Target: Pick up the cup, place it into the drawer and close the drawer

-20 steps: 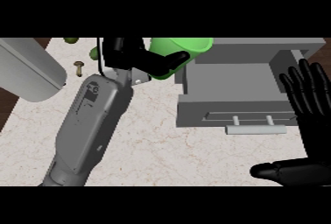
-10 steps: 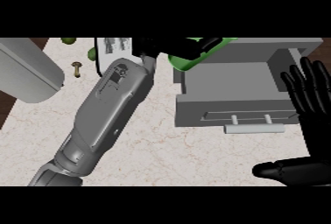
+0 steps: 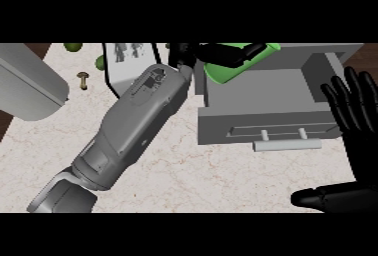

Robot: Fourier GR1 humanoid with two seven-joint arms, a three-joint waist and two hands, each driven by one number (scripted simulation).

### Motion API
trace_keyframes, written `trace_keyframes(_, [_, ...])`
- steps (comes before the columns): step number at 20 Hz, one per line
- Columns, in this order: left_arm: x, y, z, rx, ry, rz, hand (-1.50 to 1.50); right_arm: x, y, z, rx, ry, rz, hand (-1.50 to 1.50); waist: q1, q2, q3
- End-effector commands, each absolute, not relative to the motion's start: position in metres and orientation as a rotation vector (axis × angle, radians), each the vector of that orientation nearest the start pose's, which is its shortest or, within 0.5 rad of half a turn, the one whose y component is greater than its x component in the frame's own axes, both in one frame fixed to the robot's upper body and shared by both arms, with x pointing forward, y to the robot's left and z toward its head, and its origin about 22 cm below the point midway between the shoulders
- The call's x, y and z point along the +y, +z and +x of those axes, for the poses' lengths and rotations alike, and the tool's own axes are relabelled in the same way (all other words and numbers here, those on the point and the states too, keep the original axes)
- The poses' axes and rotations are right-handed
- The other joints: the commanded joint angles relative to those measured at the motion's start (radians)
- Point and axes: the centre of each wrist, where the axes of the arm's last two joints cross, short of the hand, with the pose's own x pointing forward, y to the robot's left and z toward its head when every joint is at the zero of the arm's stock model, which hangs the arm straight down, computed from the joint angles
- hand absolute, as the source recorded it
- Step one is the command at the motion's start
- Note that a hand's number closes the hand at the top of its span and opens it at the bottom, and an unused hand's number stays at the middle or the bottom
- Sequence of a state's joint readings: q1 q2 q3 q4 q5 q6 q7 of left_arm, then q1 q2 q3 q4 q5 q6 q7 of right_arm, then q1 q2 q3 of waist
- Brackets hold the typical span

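- The left hand [image 3: 218, 52] has its fingers curled round the green cup [image 3: 235, 67], holding it tilted over the back-left corner of the open grey drawer [image 3: 258, 90]
- The cup looks like rigid, light plastic, likely smooth; taking it round the side wall seems the sensible hold
- The right hand [image 3: 358, 120] rests spread at the right edge, fingers up
- A white object [image 3: 129, 57] near the top has dark shapes I can't make out; no brand shows on the cup
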State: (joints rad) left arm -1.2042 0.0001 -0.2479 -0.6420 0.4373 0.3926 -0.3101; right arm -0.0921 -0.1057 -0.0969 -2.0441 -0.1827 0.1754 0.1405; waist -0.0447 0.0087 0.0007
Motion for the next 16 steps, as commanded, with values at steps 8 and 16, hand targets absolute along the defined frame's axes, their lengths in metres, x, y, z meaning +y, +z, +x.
trace_keyframes(8, [0.016,0.149,0.434,-1.901,-0.267,-0.106,1.5,-0.245,0.144,0.243,-1.998,0.172,0.17,-1.5,-0.029,0.011,0.0])
trace_keyframes(16, [0.015,0.131,0.431,-1.877,-0.365,0.038,1.5,-0.237,0.132,0.243,-2.016,0.202,0.227,-1.5,-0.063,0.02,0.001])
